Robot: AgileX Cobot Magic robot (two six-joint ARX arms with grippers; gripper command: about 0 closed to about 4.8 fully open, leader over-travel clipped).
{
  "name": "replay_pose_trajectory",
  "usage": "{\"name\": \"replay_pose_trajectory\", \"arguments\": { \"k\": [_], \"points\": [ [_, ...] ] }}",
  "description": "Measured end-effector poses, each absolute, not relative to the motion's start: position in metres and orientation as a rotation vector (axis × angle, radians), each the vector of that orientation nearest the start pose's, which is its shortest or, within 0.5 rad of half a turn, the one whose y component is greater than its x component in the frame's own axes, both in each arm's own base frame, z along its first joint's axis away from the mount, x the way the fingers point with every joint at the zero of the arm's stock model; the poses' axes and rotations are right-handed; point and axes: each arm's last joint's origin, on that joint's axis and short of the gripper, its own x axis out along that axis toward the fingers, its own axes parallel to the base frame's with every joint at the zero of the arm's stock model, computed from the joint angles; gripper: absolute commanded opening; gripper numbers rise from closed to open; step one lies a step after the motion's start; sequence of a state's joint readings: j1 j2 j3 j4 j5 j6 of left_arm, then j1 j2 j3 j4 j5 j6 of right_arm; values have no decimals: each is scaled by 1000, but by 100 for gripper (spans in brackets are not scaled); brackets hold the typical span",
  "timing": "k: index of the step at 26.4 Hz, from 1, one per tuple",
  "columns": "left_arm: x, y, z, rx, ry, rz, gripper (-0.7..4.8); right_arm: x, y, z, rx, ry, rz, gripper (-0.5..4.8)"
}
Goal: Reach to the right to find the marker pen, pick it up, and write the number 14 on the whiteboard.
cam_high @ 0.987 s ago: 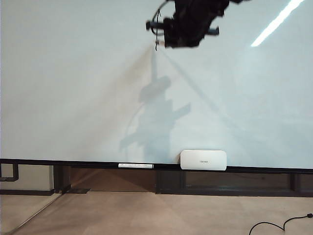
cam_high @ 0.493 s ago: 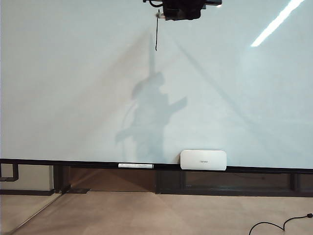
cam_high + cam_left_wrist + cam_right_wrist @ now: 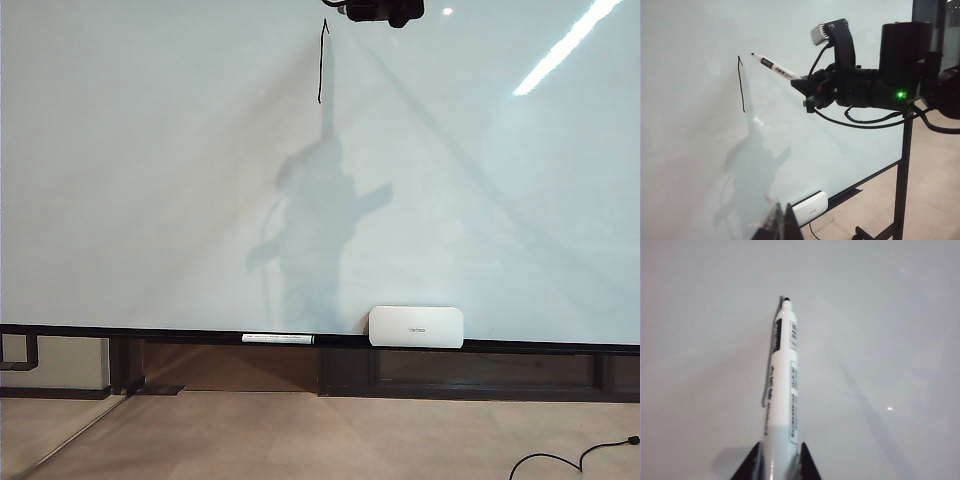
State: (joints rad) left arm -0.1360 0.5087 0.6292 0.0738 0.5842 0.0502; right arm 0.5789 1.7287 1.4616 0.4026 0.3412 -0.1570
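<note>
1. Closest to the right wrist camera, the right gripper (image 3: 779,460) is clamping the marker pen (image 3: 782,390) by the rear of its barrel, its two dark fingers (image 3: 751,465) pressing on either side.

2. Judging by its look, the pen is handling as a light, stiff plastic tube with a smooth, somewhat slippery label; a grip low on the barrel, well back from the nib, seems right, since a hold near the tip would be hiding the line.

3. At the far end of the barrel, the small dark nib is pointing at the whiteboard (image 3: 880,315), and I cannot tell from this view whether it is touching.

4. Seen from the left wrist camera, the right arm is reaching roughly level toward the board with the pen (image 3: 774,66) angling up out of the right gripper (image 3: 802,86), the nib sitting just beside the top of the stroke (image 3: 741,82) but seemingly clear of it.

5. Low in that same view, the left gripper's own dark fingers are showing, shut on nothing.

6. Farthest out, in the exterior view, a vertical line with a small hook on top (image 3: 322,62) is standing high on the whiteboard (image 3: 150,180); the 4 is not yet drawn.

7. Down on the bottom rail, a white box (image 3: 416,326) and a flat white label strip are showing.
</note>
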Motion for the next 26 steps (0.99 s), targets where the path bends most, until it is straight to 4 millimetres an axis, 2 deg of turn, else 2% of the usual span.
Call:
{"name": "replay_pose_trajectory", "arguments": {
  "k": [13, 19, 26],
  "points": [
    [112, -31, 339, 92, -212, -713, -6, 347, 212, 370, -120, -134, 147, -1],
    [112, -31, 339, 92, -212, -713, -6, 353, 203, 371, -117, -140, 121, -1],
    [112, -31, 339, 92, -212, -713, -6, 354, 202, 372, -115, -151, 141, -1]
  ]
}}
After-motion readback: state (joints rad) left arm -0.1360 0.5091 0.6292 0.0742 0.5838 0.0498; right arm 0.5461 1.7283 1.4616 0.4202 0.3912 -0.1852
